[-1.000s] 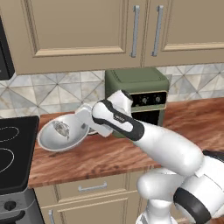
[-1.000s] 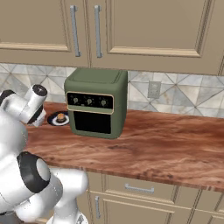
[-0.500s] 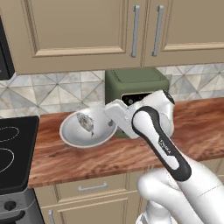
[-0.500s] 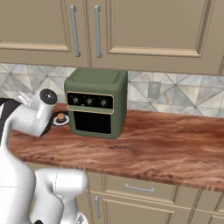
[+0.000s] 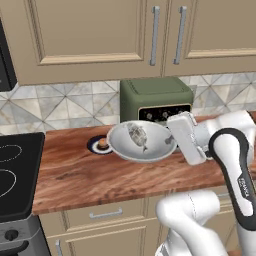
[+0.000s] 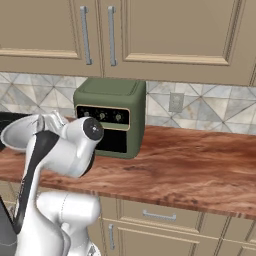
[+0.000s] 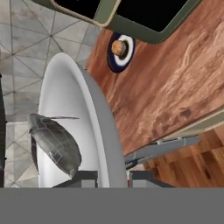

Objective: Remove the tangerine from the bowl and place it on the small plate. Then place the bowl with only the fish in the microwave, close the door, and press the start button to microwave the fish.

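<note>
My gripper (image 5: 172, 141) is shut on the right rim of the light grey bowl (image 5: 150, 150) and holds it above the wooden counter, in front of the green oven. The silvery fish (image 5: 137, 135) lies inside the bowl. In the hand view the bowl's wall (image 7: 98, 127) runs between the two fingertips (image 7: 83, 177), with the fish (image 7: 54, 142) on its inner side. The tangerine (image 5: 103, 143) sits on the small plate (image 5: 95, 147), just left of the bowl; the hand view shows the tangerine (image 7: 118, 47) and the small plate (image 7: 124, 61) too. The bowl (image 6: 22, 132) also appears at the left of the right base view.
An olive-green countertop oven (image 5: 155, 100) stands against the backsplash behind the bowl. A black stovetop (image 5: 15, 175) adjoins the counter on the left. The microwave's dark edge (image 5: 4, 60) shows at the upper left. Bare wooden counter (image 6: 190, 160) stretches to the right of the oven.
The arm has swung right, carrying the bowl with the fish from near the stove to in front of the oven. The plate with the tangerine now shows left of the bowl.
</note>
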Controlling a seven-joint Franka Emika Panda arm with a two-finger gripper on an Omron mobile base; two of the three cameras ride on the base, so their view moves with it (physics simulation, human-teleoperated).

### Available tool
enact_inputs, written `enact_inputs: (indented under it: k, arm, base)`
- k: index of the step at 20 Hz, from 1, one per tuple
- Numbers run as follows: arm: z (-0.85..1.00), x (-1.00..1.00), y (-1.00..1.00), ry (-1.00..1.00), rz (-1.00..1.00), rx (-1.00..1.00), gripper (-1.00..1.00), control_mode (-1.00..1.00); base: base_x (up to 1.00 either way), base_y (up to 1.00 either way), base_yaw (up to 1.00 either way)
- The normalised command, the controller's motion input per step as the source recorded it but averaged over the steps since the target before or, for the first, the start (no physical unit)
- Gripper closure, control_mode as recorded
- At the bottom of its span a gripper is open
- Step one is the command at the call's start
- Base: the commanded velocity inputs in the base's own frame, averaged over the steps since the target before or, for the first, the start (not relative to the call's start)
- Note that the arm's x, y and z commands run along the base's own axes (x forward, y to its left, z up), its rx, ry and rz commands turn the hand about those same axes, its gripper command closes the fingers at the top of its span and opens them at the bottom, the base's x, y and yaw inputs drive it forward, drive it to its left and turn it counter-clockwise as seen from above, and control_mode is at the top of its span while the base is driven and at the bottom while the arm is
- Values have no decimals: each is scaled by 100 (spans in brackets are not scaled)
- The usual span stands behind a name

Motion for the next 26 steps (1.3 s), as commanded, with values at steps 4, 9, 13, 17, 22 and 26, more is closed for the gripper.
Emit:
enact_inputs:
  k: [4, 9, 13, 17, 22, 26]
  arm:
    - [8, -19, -73, 0, -9, 14, 100, -100]
    - [-9, -37, -2, -2, 0, 4, 100, -100]
    - [-6, -35, 27, 0, 0, 0, 100, 100]
    - [0, 0, 0, 0, 0, 0, 100, 100]
    - [0, 0, 0, 0, 0, 0, 100, 100]
    - [0, 0, 0, 0, 0, 0, 100, 100]
  base:
    - [0, 0, 0]
    - [0, 0, 0]
    - [-12, 22, 0]
    - [-42, 100, -1]
    - [-8, 100, -8]
    - [5, 100, -17]
